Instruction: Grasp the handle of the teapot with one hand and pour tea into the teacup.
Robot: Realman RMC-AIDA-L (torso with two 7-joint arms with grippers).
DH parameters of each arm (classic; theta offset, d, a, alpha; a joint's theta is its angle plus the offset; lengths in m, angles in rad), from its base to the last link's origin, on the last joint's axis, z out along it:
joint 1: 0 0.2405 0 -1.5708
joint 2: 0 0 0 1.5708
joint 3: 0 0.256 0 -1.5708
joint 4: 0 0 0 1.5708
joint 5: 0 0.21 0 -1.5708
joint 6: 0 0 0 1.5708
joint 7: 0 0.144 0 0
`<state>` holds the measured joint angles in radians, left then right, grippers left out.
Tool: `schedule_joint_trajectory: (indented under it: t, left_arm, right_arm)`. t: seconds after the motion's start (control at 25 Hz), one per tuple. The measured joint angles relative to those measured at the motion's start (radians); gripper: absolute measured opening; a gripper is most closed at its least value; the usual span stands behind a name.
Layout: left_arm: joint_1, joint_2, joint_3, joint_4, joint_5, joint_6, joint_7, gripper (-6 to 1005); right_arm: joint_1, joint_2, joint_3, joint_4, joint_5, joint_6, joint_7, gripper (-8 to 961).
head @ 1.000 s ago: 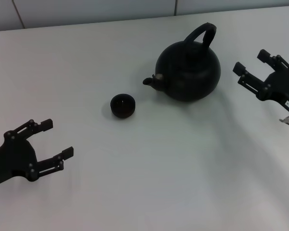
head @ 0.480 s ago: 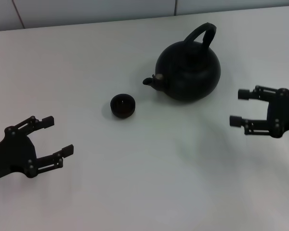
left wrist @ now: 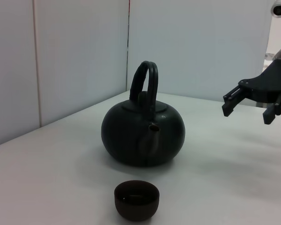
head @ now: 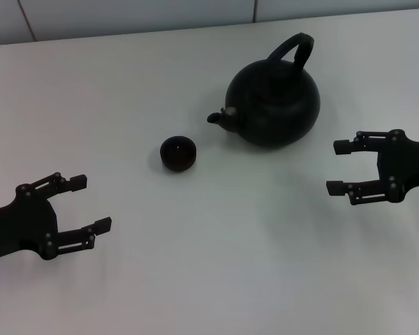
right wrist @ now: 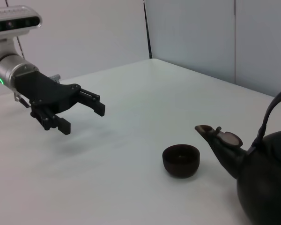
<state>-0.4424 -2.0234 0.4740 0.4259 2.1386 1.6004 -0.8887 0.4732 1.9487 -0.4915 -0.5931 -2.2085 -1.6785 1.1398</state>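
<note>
The black teapot (head: 274, 103) stands upright on the white table, spout pointing left toward the teacup. Its arched handle (head: 292, 49) rises over the top. It also shows in the left wrist view (left wrist: 143, 136) and partly in the right wrist view (right wrist: 267, 180). The small black teacup (head: 177, 153) sits left of the spout; it shows in the left wrist view (left wrist: 136, 199) and the right wrist view (right wrist: 181, 160). My right gripper (head: 339, 167) is open and empty, right of and nearer than the teapot, apart from it. My left gripper (head: 91, 204) is open and empty at the near left.
The white table (head: 216, 258) runs back to a pale wall (head: 126, 14) with vertical seams behind the teapot. The left wrist view shows the right gripper (left wrist: 246, 102) farther off; the right wrist view shows the left gripper (right wrist: 82, 115).
My right gripper has swung down from beside the teapot's upper right to a lower spot nearer me, turning its fingers to point left. My left gripper has shifted slightly nearer.
</note>
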Motion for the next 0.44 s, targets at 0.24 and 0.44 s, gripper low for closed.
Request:
schedule_joint_trajectory:
  t: [0.24,0.44]
  left_arm:
    - [-0.011,0.004,0.000,0.002,0.006,-0.001,-0.006,869]
    - [-0.015,0.004,0.000,0.002,0.006,-0.002,-0.006,869]
  right_arm:
    - [-0.004,0.005,0.008,-0.006,0.003,0.006,-0.002,810]
    - [-0.006,0.010,0.008,-0.015,0.005,0.016,-0.002,810]
